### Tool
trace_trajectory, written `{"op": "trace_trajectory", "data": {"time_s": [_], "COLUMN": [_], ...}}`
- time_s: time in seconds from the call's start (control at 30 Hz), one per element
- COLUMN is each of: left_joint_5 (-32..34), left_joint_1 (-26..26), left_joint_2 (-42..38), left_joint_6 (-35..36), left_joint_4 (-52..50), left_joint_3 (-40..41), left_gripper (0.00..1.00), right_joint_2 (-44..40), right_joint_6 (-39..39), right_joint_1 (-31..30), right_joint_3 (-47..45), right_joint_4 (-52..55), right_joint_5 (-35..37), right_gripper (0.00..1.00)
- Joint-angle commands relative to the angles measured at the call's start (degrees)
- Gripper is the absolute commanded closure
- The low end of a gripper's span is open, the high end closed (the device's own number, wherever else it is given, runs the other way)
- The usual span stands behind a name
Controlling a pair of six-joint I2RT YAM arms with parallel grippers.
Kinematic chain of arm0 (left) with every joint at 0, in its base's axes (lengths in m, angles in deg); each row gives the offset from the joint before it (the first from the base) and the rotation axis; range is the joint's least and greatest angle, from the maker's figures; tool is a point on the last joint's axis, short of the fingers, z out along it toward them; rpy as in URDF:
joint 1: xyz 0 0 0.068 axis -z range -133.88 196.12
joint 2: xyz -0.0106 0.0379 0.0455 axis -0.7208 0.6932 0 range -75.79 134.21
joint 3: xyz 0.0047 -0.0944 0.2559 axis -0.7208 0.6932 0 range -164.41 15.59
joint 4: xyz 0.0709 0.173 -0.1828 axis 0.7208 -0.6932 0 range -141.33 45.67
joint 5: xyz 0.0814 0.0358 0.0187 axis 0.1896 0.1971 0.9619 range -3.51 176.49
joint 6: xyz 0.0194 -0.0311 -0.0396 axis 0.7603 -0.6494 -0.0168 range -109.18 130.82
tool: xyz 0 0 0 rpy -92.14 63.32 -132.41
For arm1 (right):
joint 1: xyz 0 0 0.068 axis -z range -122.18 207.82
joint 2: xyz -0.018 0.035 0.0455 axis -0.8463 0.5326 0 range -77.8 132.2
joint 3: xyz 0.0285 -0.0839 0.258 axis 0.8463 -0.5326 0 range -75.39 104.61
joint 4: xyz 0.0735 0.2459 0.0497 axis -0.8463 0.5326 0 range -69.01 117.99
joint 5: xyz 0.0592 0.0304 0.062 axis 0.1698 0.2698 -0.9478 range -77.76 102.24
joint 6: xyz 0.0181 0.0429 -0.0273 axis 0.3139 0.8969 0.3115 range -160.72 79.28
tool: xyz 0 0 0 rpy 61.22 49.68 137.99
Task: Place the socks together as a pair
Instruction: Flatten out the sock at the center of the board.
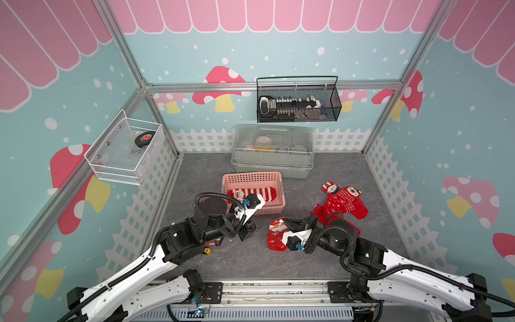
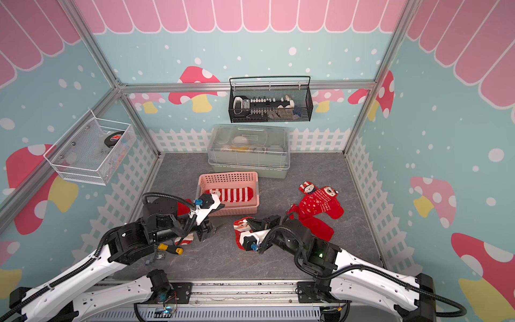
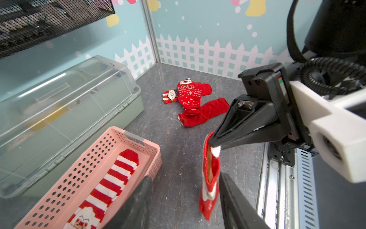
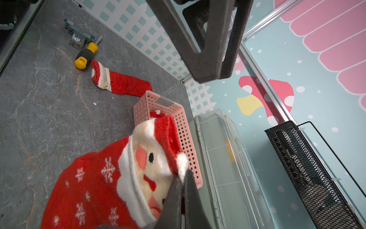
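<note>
Your right gripper (image 4: 183, 184) is pressed together on the Santa-hat edge of the snowflake sock (image 4: 95, 188). The sock hangs from it near the middle of the table (image 1: 250, 264), just on the near side of the pink basket (image 1: 252, 176). Your left gripper (image 3: 186, 200) is spread and holds nothing. In the left wrist view the dangling foot shows between its jaws.

The pinch is the weak point. It takes only a thin edge of the cuff, so a quick swing could pull the knit free. If you mean to pass the sock over, letting go on the right before the left has closed would drop it in a heap. The two grippers are also near each other, so a closing left jaw could strike the right fingertips rather than cloth.

Watch the match as well. The striped sock (image 1: 253, 193) in the basket has a Santa face but no snowflakes, so dropping this one there may make a false pair. I cannot tell which sock is its mate.

Another red sock (image 4: 122, 83) lies on the left beside a yellow-handled screwdriver (image 4: 86, 55), both partly under your left arm. A heap of socks (image 1: 342, 202) lies to the far right, well apart. The clear-lidded box (image 1: 271, 150) sits just behind the basket. The basket's near wall stands between the held sock and the striped one.
</note>
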Motion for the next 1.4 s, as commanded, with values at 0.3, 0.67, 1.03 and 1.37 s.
{"op": "trace_trajectory", "data": {"time_s": [0.3, 0.67, 1.03, 1.37], "left_joint_5": [-4.6, -3.8, 4.5, 26.2], "left_joint_1": [2.6, 3.0, 3.1, 3.1], "left_joint_2": [7.3, 10.8, 8.6, 6.2], "left_joint_6": [-0.5, -3.2, -15.6, -34.8], "left_joint_4": [-2.3, -5.1, -6.3, -14.5], "left_joint_3": [-2.2, -4.9, -4.2, -4.2], "left_gripper": [0.46, 0.74, 1.0, 1.0], "right_joint_2": [1.2, 0.6, 0.9, -8.7], "right_joint_6": [-4.7, -3.1, 9.4, 48.7], "right_joint_1": [-0.1, -0.1, -0.2, -0.1], "right_joint_3": [1.8, 1.4, -5.7, -7.5], "right_joint_4": [-0.2, -2.0, -21.0, -12.8], "right_joint_5": [-1.9, -4.2, 11.9, 32.7], "right_gripper": [1.0, 1.0, 0.01, 0.01]}}
